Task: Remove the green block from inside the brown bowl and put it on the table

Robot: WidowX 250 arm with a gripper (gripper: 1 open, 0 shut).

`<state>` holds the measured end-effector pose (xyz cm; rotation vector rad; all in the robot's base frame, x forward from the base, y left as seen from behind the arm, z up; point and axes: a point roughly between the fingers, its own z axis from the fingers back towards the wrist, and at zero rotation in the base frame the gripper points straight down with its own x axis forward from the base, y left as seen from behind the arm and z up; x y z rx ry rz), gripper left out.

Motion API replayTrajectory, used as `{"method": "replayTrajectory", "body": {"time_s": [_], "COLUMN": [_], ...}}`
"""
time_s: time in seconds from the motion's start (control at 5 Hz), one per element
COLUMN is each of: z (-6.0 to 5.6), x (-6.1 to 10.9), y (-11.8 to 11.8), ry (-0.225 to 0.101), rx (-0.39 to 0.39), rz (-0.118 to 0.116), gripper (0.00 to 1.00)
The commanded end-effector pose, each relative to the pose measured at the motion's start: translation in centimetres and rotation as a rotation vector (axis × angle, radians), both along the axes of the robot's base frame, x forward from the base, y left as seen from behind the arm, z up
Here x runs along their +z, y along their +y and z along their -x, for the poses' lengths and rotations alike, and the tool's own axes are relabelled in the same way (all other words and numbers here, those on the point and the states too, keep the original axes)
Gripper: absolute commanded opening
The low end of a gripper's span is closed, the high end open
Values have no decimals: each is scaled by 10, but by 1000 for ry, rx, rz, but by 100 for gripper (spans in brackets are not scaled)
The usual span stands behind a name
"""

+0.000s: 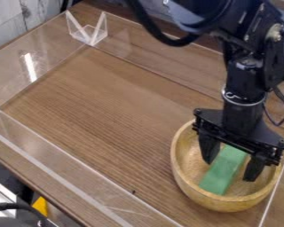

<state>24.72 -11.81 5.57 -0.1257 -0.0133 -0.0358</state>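
Note:
The green block (225, 170) lies inside the brown bowl (187, 174), which sits at the near right of the table (109, 115). My black gripper (234, 159) points straight down into the bowl, open, with one finger on each side of the block's far end. The fingertips reach down to about the block's level. I cannot tell whether they touch the block. The block's far end is partly hidden behind the gripper.
Low clear acrylic walls (56, 182) border the tabletop. A small clear stand (88, 31) sits at the far left corner. The black arm (251, 62) rises above the bowl at the right.

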Motion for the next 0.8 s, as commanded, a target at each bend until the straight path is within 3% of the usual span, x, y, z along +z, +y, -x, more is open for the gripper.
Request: {"method": "replayTrajectory", "body": {"time_s": [0.0,0.2,0.6], "z": [-10,-10,-10], "x": [10,10,30], "y": [-1,0,5], "ry": [-32,-33,-37], "rx": [21,24,42], "rz": [18,19,37], "gripper": [100,0,0]}}
